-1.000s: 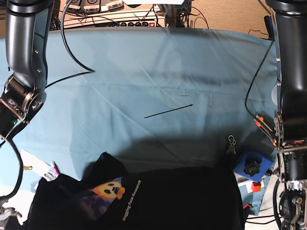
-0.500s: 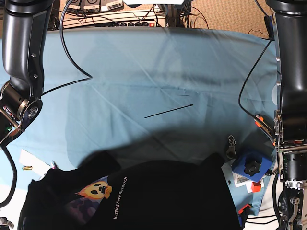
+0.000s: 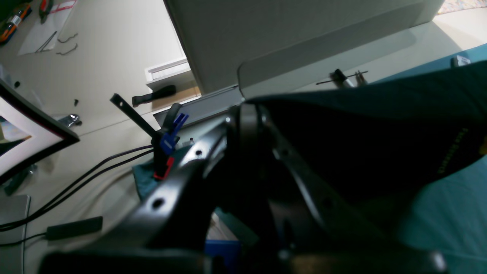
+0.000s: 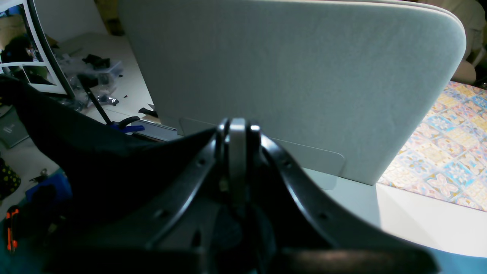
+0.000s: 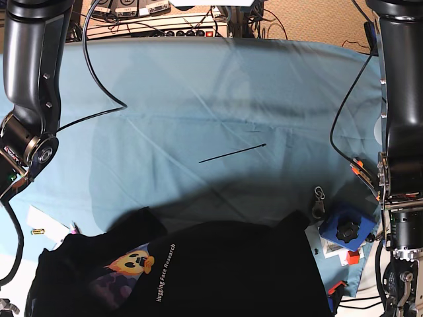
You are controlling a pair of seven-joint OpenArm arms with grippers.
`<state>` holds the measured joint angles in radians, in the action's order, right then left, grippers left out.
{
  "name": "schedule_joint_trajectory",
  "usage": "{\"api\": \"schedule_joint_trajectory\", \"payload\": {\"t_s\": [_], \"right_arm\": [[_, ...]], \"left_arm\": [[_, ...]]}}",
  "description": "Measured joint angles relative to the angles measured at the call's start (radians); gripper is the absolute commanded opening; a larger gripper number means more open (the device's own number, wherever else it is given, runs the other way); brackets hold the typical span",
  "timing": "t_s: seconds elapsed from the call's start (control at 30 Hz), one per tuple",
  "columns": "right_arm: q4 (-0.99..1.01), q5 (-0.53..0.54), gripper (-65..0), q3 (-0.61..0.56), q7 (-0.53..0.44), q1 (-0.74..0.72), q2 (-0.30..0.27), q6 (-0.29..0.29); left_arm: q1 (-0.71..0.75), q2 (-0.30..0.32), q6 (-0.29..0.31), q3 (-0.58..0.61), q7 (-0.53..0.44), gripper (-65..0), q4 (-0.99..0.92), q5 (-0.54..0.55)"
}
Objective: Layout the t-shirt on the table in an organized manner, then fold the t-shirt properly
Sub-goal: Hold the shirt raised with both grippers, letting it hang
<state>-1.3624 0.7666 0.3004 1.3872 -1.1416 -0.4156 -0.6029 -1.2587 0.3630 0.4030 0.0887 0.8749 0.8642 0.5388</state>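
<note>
The black t-shirt [image 5: 218, 271] hangs over the near edge of the light blue table [image 5: 198, 99], graphic side up. Its orange skull graphic [image 5: 134, 261] and white text show at the left. Both grippers are below the base view's edge. In the left wrist view my left gripper [image 3: 245, 111] is shut on black shirt cloth [image 3: 361, 144], which stretches away to the right. In the right wrist view my right gripper [image 4: 236, 127] is shut, and black shirt cloth [image 4: 76, 140] runs from the left into its jaws.
A blue box with a black knob [image 5: 347, 230] sits at the near right, next to a small clip [image 5: 319, 198] and an orange-handled tool [image 5: 360, 170]. A thin black rod [image 5: 232, 154] lies mid-table. A black cable [image 5: 99, 72] crosses the far left. Papers [image 5: 43, 224] lie near left.
Over the last second the shirt was drawn out wider and to the left, the graphic shifting left, and a corner rose at the right. Hardly anything moved in the last half second.
</note>
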Motion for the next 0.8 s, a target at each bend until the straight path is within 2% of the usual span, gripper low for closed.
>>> {"api": "schedule_joint_trajectory", "payload": {"t_s": [0.17,0.57,0.7,0.8], "right_arm": [[0.0,-0.051,-65.0,0.0,0.001,0.001,0.0,0.0],[0.002,-0.059,-65.0,0.0,0.001,0.112,0.001,0.0],[0.002,-0.056,-65.0,0.0,0.0,0.144,0.001,0.0],[0.002,-0.063,-65.0,0.0,-0.002,0.162,0.001,0.0]], "left_arm": [[0.0,0.0,0.0,0.0,0.035,-65.0,0.0,0.0],[0.0,0.0,0.0,0.0,0.064,-65.0,0.0,0.006],[0.0,0.0,0.0,0.0,0.076,-65.0,-0.001,0.057],[0.0,0.0,0.0,0.0,0.076,-65.0,-0.001,0.056]]}}
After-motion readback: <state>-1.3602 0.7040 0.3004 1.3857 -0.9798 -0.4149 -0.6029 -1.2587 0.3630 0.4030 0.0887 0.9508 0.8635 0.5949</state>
